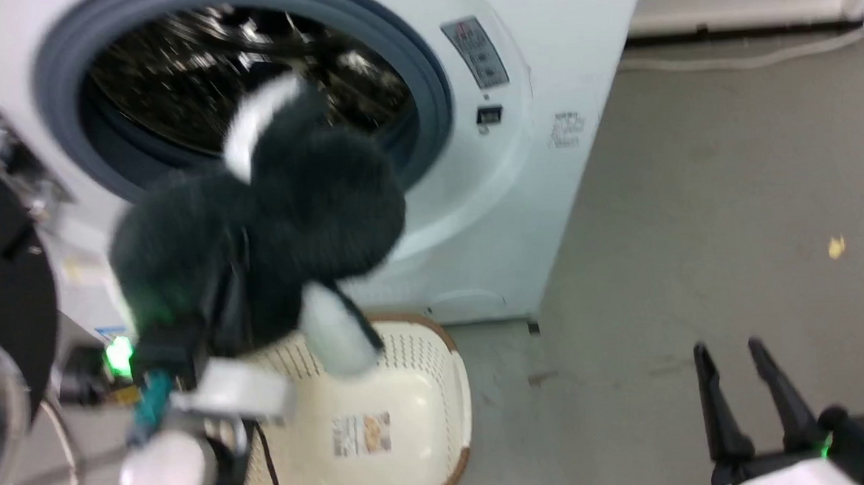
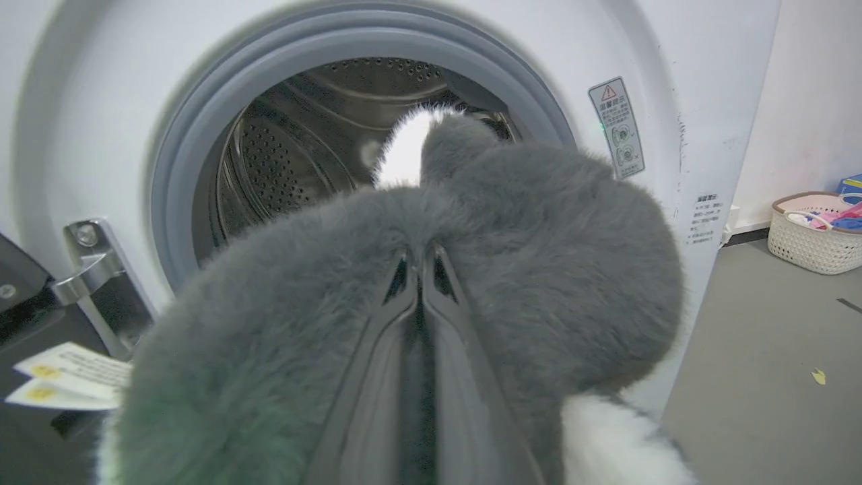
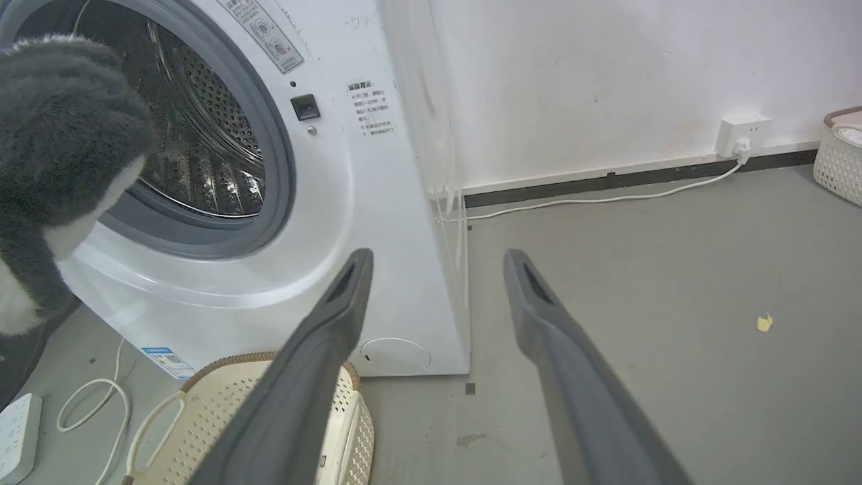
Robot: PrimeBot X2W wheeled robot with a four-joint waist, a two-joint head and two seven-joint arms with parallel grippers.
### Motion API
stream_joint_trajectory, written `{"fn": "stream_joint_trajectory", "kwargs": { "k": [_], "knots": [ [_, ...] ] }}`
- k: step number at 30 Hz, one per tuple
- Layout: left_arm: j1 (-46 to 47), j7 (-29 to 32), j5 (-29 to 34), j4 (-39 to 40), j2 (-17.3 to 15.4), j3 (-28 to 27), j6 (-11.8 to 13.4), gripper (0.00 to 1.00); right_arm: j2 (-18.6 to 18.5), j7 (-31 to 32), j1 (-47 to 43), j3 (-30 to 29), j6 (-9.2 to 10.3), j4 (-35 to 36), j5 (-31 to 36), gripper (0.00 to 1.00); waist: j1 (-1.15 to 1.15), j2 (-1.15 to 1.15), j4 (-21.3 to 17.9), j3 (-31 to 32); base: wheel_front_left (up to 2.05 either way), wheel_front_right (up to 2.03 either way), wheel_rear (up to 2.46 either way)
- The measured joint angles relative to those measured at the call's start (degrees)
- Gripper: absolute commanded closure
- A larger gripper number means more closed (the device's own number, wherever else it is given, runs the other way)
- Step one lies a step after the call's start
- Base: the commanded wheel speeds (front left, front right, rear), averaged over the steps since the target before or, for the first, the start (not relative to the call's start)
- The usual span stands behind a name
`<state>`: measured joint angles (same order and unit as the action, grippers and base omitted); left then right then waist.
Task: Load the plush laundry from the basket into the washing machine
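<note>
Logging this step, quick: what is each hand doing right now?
Left hand: closed on the plush toy, held up in front of the washing machine opening.
Right hand: open, holding nothing.

Materials and finishes

Soft toy [image 1: 290, 213] is showing fluffy black-and-white fur. Washer [image 1: 544, 118] body is looking smooth glossy white; drum [image 2: 296, 148] is gleaming perforated steel, door seal [image 2: 172, 188] looking matt grey rubber. Basket [image 1: 423, 354] is showing cream perforated plastic, brown woven-look rim. Floor [image 1: 734, 219] is looking matt grey.
</note>
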<state>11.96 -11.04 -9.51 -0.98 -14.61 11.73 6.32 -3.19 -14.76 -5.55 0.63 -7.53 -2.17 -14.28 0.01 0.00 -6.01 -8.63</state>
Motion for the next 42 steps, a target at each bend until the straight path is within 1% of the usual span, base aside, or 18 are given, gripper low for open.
{"fn": "stream_joint_trajectory", "kwargs": {
  "k": [5,9,12,15,20,26,29,32,34,37,38,39,40,42],
  "knots": [
    [10.4,5.8,0.5,-0.1,-2.8,-1.1,-1.5,1.0,-0.8,0.0,4.0,0.3,0.0,1.0,-1.2,0.0,0.01,0.0,-1.8,-5.6,0.0,0.0,0.0],
    [19.1,7.8,-0.6,-2.9,-3.2,-2.5,-2.0,1.0,-1.2,0.0,6.5,1.0,0.0,1.1,-2.3,0.0,0.01,0.0,-3.5,-10.3,0.0,0.0,0.0],
    [25.5,9.4,0.4,-5.8,-4.6,-2.5,-2.5,1.0,-1.3,0.0,8.1,1.5,0.0,1.1,-3.4,0.0,0.01,0.0,-5.0,-13.9,0.0,0.0,0.0],
    [32.5,11.8,1.9,-10.1,-6.4,-2.1,-3.5,1.0,-1.3,0.0,9.7,2.2,0.0,1.0,-4.0,0.0,0.02,0.0,-6.6,-17.3,0.0,0.0,0.0],
    [44.2,16.1,4.3,-19.5,-8.2,-0.9,-4.7,1.0,-1.3,0.0,11.1,2.5,0.0,0.9,-5.0,0.0,0.01,0.0,-9.2,-22.3,0.0,0.0,0.0],
    [58.2,18.2,6.5,-32.0,-11.4,-0.5,-5.9,1.0,-1.3,0.0,12.8,3.8,0.0,0.9,-5.9,0.0,0.01,0.0,-12.0,-27.0,0.0,0.0,0.0],
    [62.2,19.5,7.6,-37.7,-12.1,0.6,-6.6,1.0,-1.2,0.0,13.3,4.0,0.0,0.9,-6.1,0.0,0.01,0.0,-13.2,-28.8,0.0,0.0,0.0],
    [63.8,20.2,8.3,-42.4,-12.8,1.8,-7.6,1.0,-1.2,0.0,13.4,4.2,0.0,0.9,-6.4,0.0,0.01,0.0,-14.1,-30.1,0.0,0.0,0.0],
    [64.9,20.6,8.3,-44.8,-12.6,2.3,-8.5,1.0,-1.2,0.0,13.4,4.1,0.0,0.9,-6.5,0.0,0.01,0.0,-14.2,-30.6,0.0,0.0,0.0],
    [66.4,20.7,8.3,-47.6,-11.4,2.8,-8.9,1.0,-1.2,0.0,13.5,3.7,0.0,0.9,-6.5,0.0,0.0,0.0,-13.8,-30.9,0.0,0.0,0.0],
    [66.7,20.6,8.1,-48.3,-11.1,2.9,-8.9,0.94,-1.2,0.0,13.5,3.5,0.0,0.9,-6.5,0.0,0.0,0.0,-13.6,-30.8,0.0,0.0,0.0],
    [66.8,20.5,8.0,-49.0,-10.8,3.0,-8.9,0.13,-1.2,0.0,13.5,3.3,0.0,0.9,-6.5,0.0,0.0,0.0,-13.4,-30.8,0.0,0.0,0.0],
    [66.9,20.1,7.8,-49.7,-10.5,3.1,-8.9,0.0,-1.2,0.0,13.7,3.2,0.0,0.9,-6.5,0.0,0.0,0.0,-13.2,-30.6,0.0,0.0,0.0],
    [66.8,18.7,7.7,-51.1,-9.8,3.5,-8.9,0.0,-1.3,0.0,13.9,2.9,0.0,1.1,-6.3,0.0,0.0,0.0,-12.8,-30.1,0.0,0.0,0.0]
  ]
}}
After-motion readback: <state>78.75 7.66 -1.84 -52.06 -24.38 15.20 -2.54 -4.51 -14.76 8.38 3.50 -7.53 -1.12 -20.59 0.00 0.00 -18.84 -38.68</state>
